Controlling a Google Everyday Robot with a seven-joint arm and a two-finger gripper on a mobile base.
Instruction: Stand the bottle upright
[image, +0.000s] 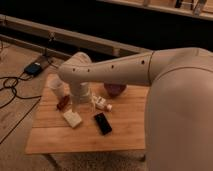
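The bottle (102, 104) is small and clear with a white cap, and it lies on its side near the middle of the wooden table (125, 135), cap toward the right. My arm reaches in from the right and bends down over the table. The gripper (92, 101) hangs high above the table, just left of the bottle, at its base end. It is open, and the bottle rests on the table.
A black phone (103, 123) lies in front of the bottle and a white rectangular block (72, 118) to its left. A white cup (56, 86) and a small reddish object (63, 103) sit at the left, a purple bowl (115, 90) behind. Cables and a box (33, 68) lie on the floor at left.
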